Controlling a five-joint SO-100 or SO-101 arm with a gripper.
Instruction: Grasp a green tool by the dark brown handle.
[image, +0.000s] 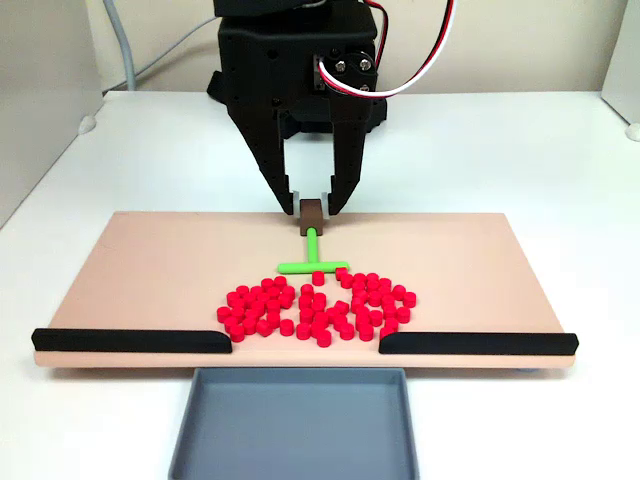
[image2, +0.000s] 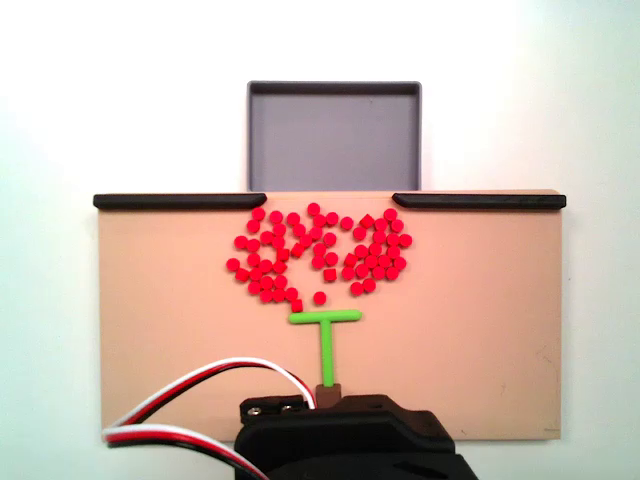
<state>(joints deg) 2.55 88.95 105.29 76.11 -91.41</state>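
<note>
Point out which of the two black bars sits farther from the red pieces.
Neither is clearly farther: in the front-facing fixed view, the red pieces lie right by the ends of both bars.

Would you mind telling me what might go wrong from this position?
The hand straddles the dark brown handle with little room on either side, so one finger could nudge it aside. The green tool has its crossbar beside the red cylinders; a shove could scatter them.

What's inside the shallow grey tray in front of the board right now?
The grey tray shows only its bare floor in both fixed views; none of the small red cylinders are in it, they all lie on the tan board. Nothing covers the tray.
</note>
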